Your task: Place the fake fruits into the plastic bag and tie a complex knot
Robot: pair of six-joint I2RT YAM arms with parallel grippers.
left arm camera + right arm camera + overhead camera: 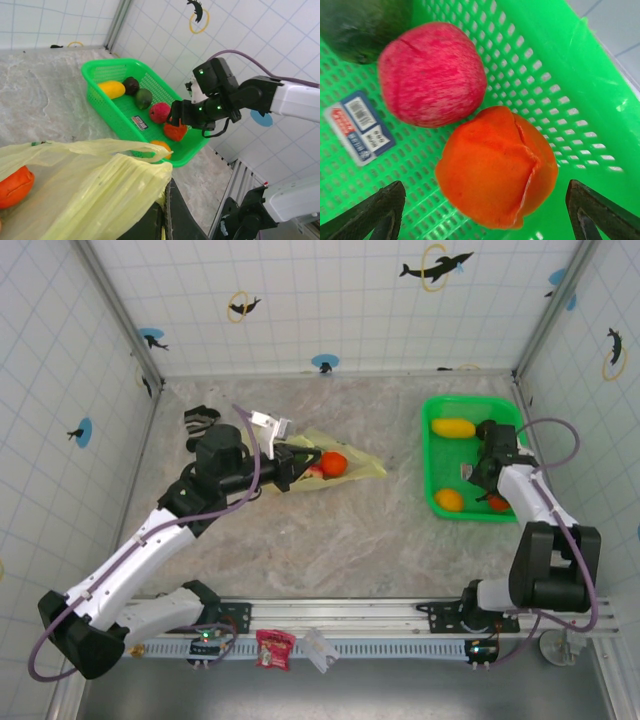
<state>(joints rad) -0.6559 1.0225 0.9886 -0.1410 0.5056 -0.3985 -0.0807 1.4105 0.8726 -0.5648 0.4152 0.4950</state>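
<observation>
We find one label: a blue, red and white sticker (360, 127) with a barcode, on the floor of the green basket (570, 75). Its print is too small to read. The right gripper (485, 212) hangs wide open over the orange fruit (497, 165), one finger clear on each side. A pink-red apple (432, 75) touches that fruit. The left gripper (292, 465) is clamped on the mouth of the plastic bag (362, 468). The bag lies on the table (350, 550) left of the basket, with an orange-red fruit (333, 462) inside. A striped sock (200, 420) lies behind that arm.
</observation>
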